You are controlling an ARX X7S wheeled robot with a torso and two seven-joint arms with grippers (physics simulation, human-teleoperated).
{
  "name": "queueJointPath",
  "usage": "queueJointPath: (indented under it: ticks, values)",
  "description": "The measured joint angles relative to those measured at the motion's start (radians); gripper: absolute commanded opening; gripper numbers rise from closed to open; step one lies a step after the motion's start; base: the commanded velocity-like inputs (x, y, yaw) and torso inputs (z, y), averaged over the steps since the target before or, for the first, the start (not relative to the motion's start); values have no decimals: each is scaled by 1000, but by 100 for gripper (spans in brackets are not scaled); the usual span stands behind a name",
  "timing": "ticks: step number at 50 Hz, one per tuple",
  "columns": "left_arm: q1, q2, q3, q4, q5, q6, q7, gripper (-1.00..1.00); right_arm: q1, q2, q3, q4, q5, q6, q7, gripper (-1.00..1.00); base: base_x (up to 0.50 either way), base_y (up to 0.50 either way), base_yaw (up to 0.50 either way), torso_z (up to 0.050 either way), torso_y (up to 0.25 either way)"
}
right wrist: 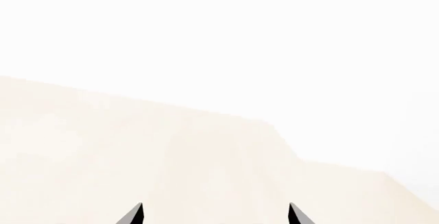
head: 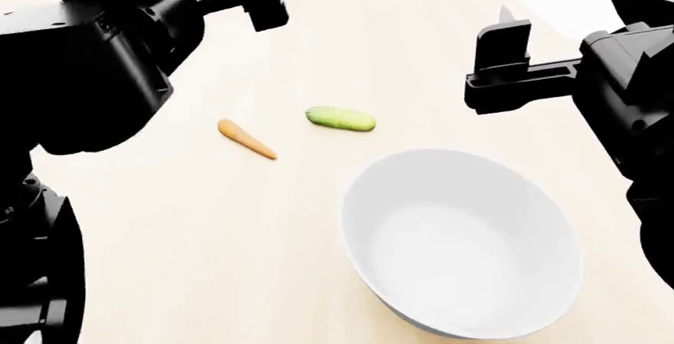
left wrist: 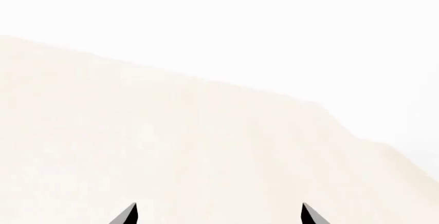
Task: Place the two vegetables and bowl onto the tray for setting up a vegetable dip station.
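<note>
Nothing is placed: carrot (head: pixel 246 139), cucumber (head: pixel 340 118) and bowl (head: pixel 463 243) sit on the table (head: pixel 211 233); no tray shows. Left gripper (left wrist: pixel 218 215) and right gripper (right wrist: pixel 215 215) gape wide, holding nothing.

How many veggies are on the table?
2. The orange carrot lies on the table left of the green cucumber, both beyond the white bowl. Neither touches it. The robot's arms block parts of the table, so more could be hidden.

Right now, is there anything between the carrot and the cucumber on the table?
No. In the head view, only bare table separates the carrot from the cucumber.
</note>
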Motion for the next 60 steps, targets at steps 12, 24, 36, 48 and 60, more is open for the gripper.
queueJointPath:
  ticks: [12,24,36,48,60]
  values:
    - [-81,151,81,-360,120,93,61,100,10,14,-10,-2,9,-12,0,100,0,0,0,0,0]
    - [-139,248,110,-728,217,237,114,100,11,24,-16,-5,7,-26,-10,100,0,0,0,0,0]
    - [-180,299,168,-970,212,387,86,100,14,31,-21,-8,5,-38,-18,100,0,0,0,0,0]
    - [-191,315,265,-1054,125,504,25,100,16,34,-30,-10,1,-47,-27,100,0,0,0,0,0]
    - [-213,310,359,-1108,68,587,-1,100,17,38,-40,-11,-3,-54,-33,100,0,0,0,0,0]
